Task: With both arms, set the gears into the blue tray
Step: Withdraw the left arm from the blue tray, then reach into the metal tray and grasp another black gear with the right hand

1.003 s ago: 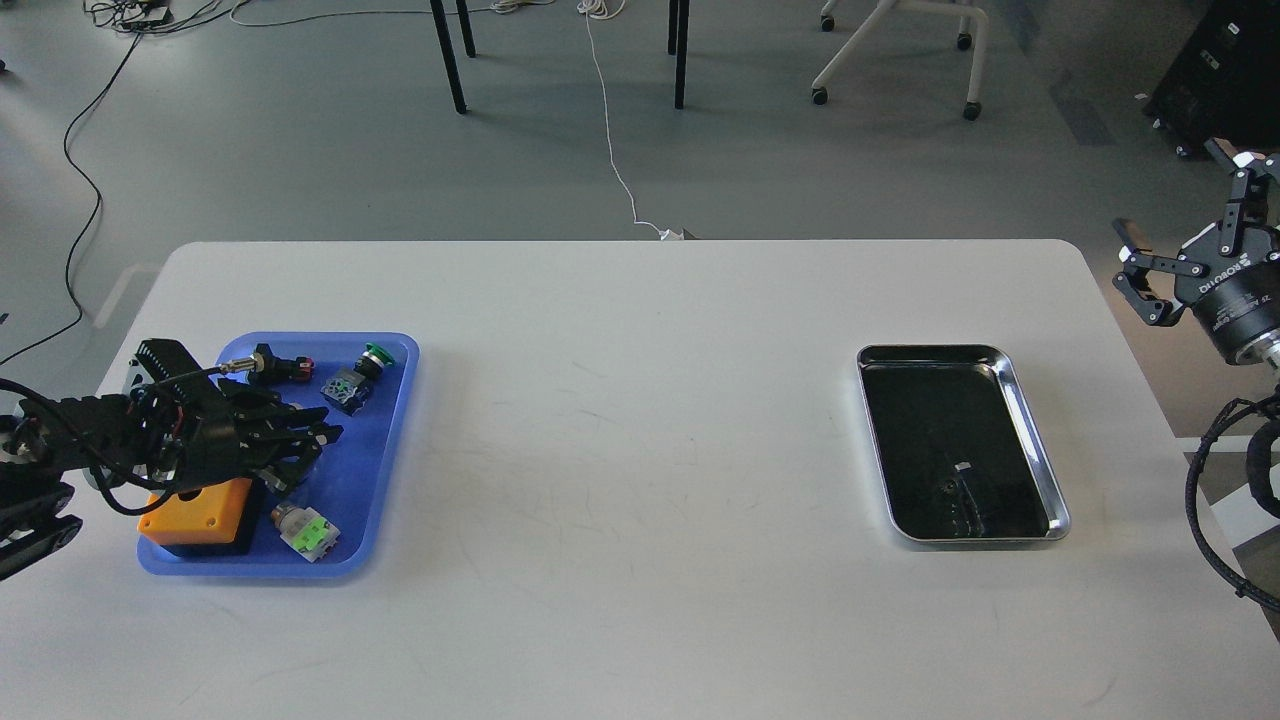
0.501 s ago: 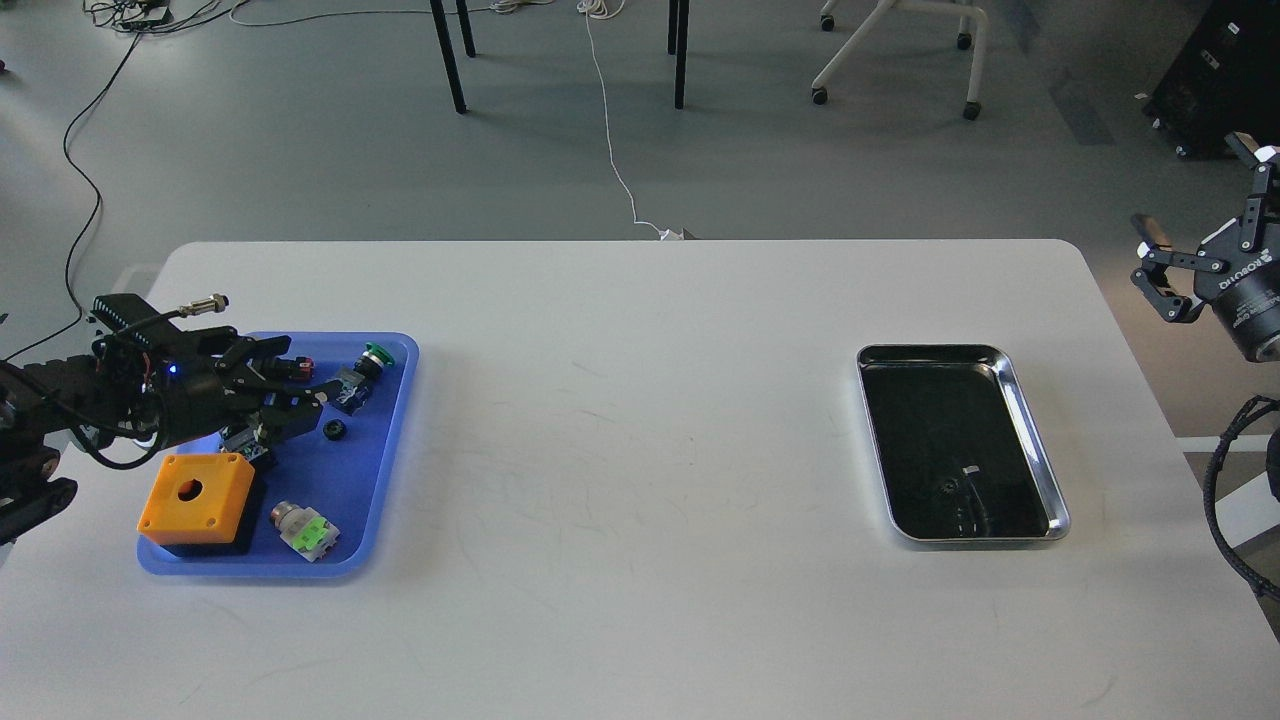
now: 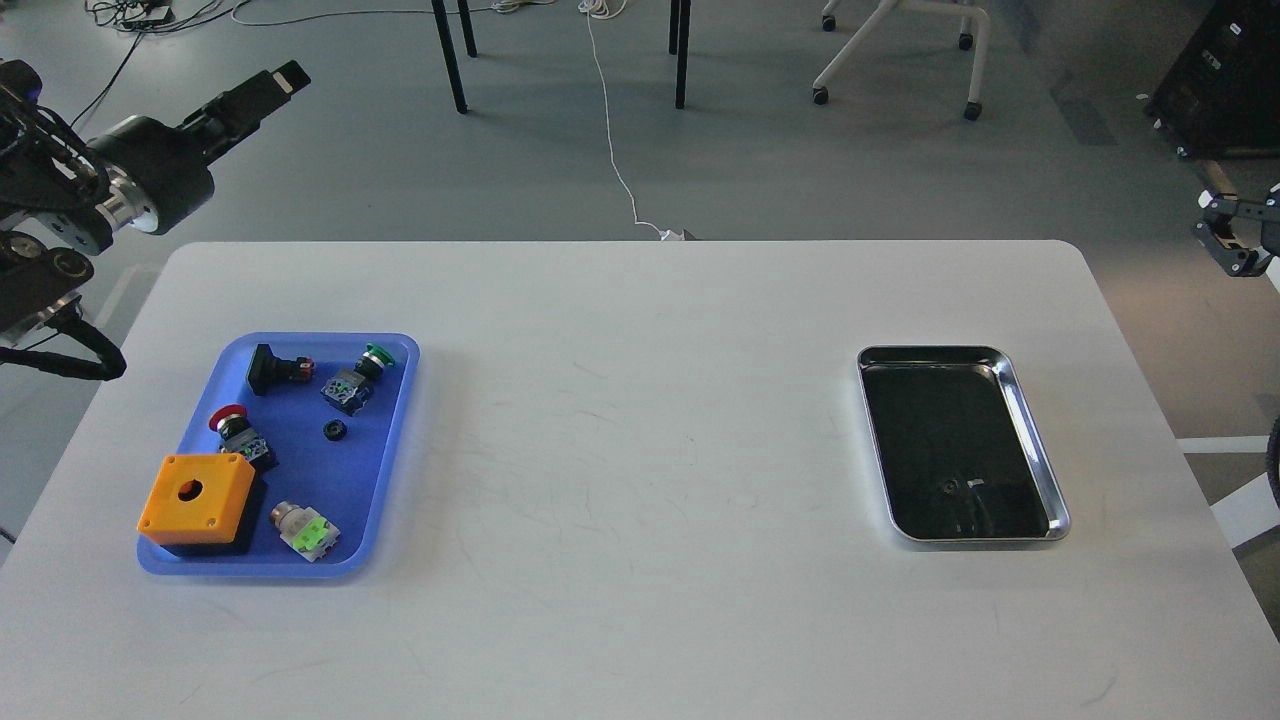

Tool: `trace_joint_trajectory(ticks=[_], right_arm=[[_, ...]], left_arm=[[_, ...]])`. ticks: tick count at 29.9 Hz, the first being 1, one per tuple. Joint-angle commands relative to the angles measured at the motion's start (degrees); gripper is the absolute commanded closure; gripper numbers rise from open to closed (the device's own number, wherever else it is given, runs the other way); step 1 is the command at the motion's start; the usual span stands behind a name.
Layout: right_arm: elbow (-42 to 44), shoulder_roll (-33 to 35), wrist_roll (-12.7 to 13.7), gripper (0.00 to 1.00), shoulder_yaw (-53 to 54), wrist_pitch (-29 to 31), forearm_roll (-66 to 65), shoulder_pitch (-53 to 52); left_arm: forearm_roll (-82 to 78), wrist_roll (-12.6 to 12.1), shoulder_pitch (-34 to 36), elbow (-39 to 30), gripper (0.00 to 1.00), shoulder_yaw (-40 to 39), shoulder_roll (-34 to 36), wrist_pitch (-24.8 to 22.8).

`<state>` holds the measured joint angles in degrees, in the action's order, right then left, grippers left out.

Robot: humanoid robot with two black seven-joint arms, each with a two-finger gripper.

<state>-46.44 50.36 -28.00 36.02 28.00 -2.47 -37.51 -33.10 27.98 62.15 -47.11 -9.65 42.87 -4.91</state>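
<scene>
The blue tray lies at the table's left. One gear, a tiny black toothed ring, rests on its floor near the middle with nothing touching it. A tiny dark ring-like speck sits in the steel tray at the right; it is too small to say for sure that it is a gear. My left gripper is raised high over the floor beyond the table's far left corner, seen side-on, so its fingers cannot be told apart. Only one splayed finger of my right gripper shows at the right edge, holding nothing.
The blue tray also holds an orange box, a red push-button, a green push-button, a black switch and a light green-topped part. Chair and table legs stand on the floor behind the table.
My left gripper has let the gear drop in the blue tray and lifted up and back, off the table. The right gripper has drawn further right, nearly out of view.
</scene>
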Motion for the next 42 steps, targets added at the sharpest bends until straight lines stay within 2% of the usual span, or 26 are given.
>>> trace_joint_trajectory(ticks=[1,2,4,6,8,9,13,19,25,33,38,42], right_arm=[[-3.3,2.3,0.0,0.01,-0.5,0.0,-5.6,-0.9],[-5.1,3.6,0.0,0.01,-0.6,0.0,-8.5,-2.1],[-8.2,6.1,0.0,0.01,-0.9,0.0,-14.2,-4.9],[-10.2,7.5,0.0,0.01,-0.9,0.0,-20.5,-6.9],[-11.4,8.1,0.0,0.01,-1.6,0.0,-26.9,-9.2],[-11.6,8.0,0.0,0.01,-2.8,0.0,-30.3,-11.2],[-14.0,7.7,0.1,0.01,-14.8,0.0,-41.3,-20.1],[-18.7,4.1,0.0,0.01,-40.1,0.0,-54.5,-37.1],[-24.2,-0.3,0.0,0.01,-55.9,0.0,-71.2,-41.6],[-19.3,-7.9,0.0,0.01,-63.0,0.0,-84.5,-41.4],[-15.4,-11.6,0.0,0.03,-63.6,-0.1,-85.3,-38.9],[-11.9,-14.9,0.0,0.10,-63.6,-0.9,-85.3,-36.1]], left_arm=[[12.4,0.0,0.2,0.6,0.03,-9.0,-2.2,-6.5],[15.1,-0.3,0.3,0.9,0.03,-11.6,-3.4,-7.6],[20.7,-6.2,-0.3,0.9,0.03,-16.3,-5.6,-8.6],[26.2,-11.2,-0.7,1.1,0.02,-19.9,-7.0,-8.8],[30.6,-13.6,-0.9,2.1,0.02,-21.6,-7.8,-8.9],[32.5,-14.0,-0.9,2.6,0.02,-21.9,-8.1,-9.0],[37.2,-14.3,-0.9,2.9,0.02,-21.9,-8.4,-11.8],[39.5,-14.3,-1.9,2.9,0.02,-22.0,-8.4,-12.2],[39.7,-13.8,-3.4,2.9,0.02,-22.2,-8.2,-12.2],[40.0,-14.0,-6.2,2.2,0.02,-24.2,-8.1,-12.4],[40.0,-14.3,-6.2,2.2,0.02,-24.6,-7.8,-14.7],[40.0,-14.3,-6.1,2.2,0.02,-24.7,-7.7,-14.8]])
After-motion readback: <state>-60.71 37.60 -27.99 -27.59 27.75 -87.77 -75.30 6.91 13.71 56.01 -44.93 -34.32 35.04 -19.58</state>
